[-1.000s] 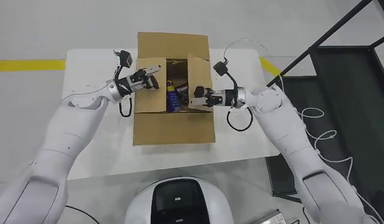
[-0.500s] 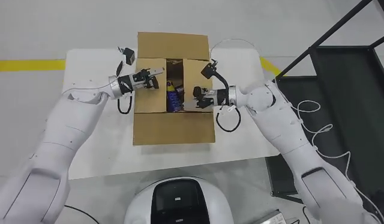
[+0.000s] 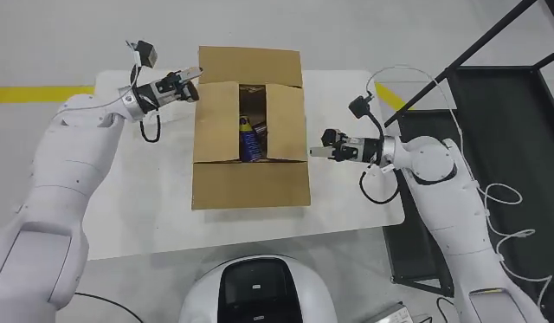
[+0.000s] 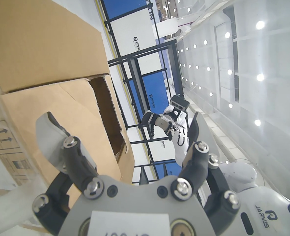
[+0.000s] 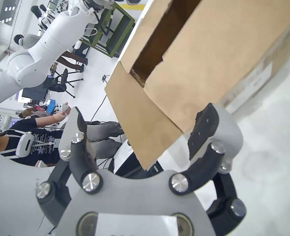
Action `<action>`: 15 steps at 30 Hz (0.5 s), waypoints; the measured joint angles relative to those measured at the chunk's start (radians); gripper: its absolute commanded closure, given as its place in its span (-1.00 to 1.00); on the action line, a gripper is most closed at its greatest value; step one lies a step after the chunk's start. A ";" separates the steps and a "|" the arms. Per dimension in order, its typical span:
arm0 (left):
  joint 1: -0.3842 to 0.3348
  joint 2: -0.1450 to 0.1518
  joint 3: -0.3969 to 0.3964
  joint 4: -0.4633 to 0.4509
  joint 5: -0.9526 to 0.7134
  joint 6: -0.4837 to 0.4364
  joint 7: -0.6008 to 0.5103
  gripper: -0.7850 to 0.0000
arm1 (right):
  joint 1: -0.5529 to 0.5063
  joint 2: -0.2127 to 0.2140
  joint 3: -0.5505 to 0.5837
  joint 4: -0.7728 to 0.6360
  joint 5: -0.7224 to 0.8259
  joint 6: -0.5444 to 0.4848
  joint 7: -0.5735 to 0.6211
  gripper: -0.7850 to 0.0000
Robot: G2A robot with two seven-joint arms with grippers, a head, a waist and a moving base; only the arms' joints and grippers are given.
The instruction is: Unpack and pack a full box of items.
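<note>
Two grippers are open and hold nothing. The left gripper [image 3: 192,74] [image 4: 121,121] has its fingers spread wide. It sits just beside the far left corner of the brown cardboard box [image 3: 251,186] and points at it. I cannot tell if it touches the box. The right gripper [image 3: 313,151] [image 5: 141,114] also has its fingers apart. It is just beside the right side of the box, low near the front corner, and points left at the box wall.

The box stands in the middle of the white table [image 3: 346,206] with its open top facing up. The far flap sticks out away from the robot, and the near flap lies out toward the robot. With those two flaps out, the whole shape is longest from the near side to the far side. The two side flaps are folded partly in over the top. A gap is left between them, and it runs from near to far too.

In the gap you can see things inside the box. One is a blue and yellow can [image 3: 248,138], lying with its long side going from near to far. A darker thing lies next to it, too small to tell.

A yellow line [image 3: 43,93] runs on the floor on the left, and a black metal rack [image 3: 493,89] stands on the right.
</note>
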 measured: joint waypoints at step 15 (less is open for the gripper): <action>-0.031 -0.023 0.018 0.109 0.082 -0.136 0.130 -1.00 | -0.131 0.001 -0.009 -0.014 0.210 0.023 0.010 -1.00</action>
